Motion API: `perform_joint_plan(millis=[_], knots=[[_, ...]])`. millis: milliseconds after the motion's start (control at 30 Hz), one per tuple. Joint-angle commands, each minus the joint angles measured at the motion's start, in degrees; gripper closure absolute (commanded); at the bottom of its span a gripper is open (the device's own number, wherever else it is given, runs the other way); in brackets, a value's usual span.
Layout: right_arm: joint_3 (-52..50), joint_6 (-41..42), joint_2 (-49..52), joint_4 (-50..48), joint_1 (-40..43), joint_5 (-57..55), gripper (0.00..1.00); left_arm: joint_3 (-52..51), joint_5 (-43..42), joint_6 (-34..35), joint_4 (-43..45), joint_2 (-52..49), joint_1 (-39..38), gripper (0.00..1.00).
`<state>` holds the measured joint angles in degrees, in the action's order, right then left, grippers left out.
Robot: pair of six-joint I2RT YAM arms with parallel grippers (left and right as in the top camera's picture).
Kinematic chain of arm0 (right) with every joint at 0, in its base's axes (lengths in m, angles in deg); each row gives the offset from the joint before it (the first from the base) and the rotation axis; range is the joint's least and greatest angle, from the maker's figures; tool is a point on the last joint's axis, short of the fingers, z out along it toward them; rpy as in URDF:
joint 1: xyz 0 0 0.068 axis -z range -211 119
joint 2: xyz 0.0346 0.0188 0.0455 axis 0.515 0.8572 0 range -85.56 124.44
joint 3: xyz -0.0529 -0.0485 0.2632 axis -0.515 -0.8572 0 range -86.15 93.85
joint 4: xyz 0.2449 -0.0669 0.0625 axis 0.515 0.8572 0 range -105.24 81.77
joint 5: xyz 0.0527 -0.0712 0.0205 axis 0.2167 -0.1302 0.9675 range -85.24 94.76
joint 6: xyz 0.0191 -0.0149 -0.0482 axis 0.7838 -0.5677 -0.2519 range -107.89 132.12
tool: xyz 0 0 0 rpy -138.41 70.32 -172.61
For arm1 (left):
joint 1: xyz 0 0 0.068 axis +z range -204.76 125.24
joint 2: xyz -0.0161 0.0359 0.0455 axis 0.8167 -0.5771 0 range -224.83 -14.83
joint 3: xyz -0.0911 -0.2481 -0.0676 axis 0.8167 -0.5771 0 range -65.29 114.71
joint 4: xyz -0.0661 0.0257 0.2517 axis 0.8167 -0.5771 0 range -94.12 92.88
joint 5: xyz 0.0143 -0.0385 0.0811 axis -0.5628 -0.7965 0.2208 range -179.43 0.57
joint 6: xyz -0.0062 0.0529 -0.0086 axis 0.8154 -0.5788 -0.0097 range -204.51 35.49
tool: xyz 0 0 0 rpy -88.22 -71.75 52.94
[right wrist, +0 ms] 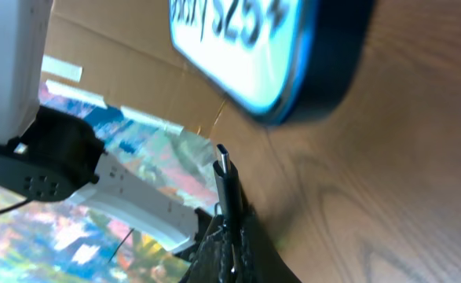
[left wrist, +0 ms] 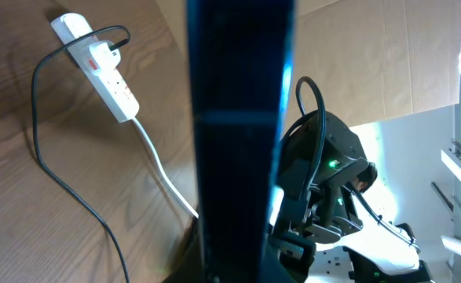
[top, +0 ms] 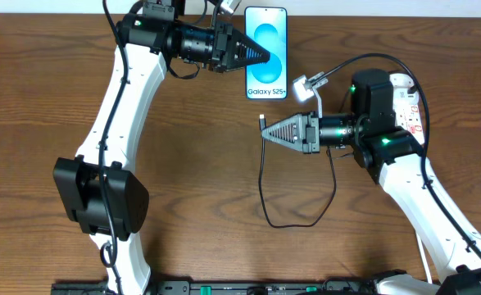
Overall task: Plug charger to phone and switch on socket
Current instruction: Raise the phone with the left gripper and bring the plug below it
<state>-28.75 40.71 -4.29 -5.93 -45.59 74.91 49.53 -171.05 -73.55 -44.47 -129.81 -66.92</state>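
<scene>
The phone [top: 269, 37] with its light blue screen is held screen-up in the air over the table's back, and my left gripper [top: 264, 56] is shut on its left side. In the left wrist view the phone [left wrist: 242, 149] runs edge-on up the frame as a dark bar. My right gripper [top: 266, 131] is shut on the charger [top: 261, 176] just behind its plug tip [right wrist: 223, 167], which points toward the phone's bottom end [right wrist: 293, 47] with a gap between them. The socket [left wrist: 108, 72] lies at the right, largely under my right arm in the overhead view [top: 412, 102].
The charger's black cable [left wrist: 53, 177] loops over the wooden table [top: 191, 180] in front of my right gripper. A white cord [left wrist: 161, 171] leaves the socket. Cardboard walls stand at the table's sides.
</scene>
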Motion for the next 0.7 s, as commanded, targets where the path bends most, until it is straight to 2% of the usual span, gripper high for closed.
perform_joint_plan(millis=[0,200,667], knots=[[0.0,4.7,-0.5,-3.0,0.3,-1.9,0.99,0.5,-3.2,0.5,0.4,0.2,0.2,0.93],[0.0,7.3,-0.5,-7.0,0.4,-1.0,0.99,0.5,-3.2,0.5,0.4,0.2,0.2,0.93],[0.0,8.7,-0.5,-7.5,1.6,-1.0,0.99,0.5,-1.6,0.5,0.3,0.2,0.2,0.93]])
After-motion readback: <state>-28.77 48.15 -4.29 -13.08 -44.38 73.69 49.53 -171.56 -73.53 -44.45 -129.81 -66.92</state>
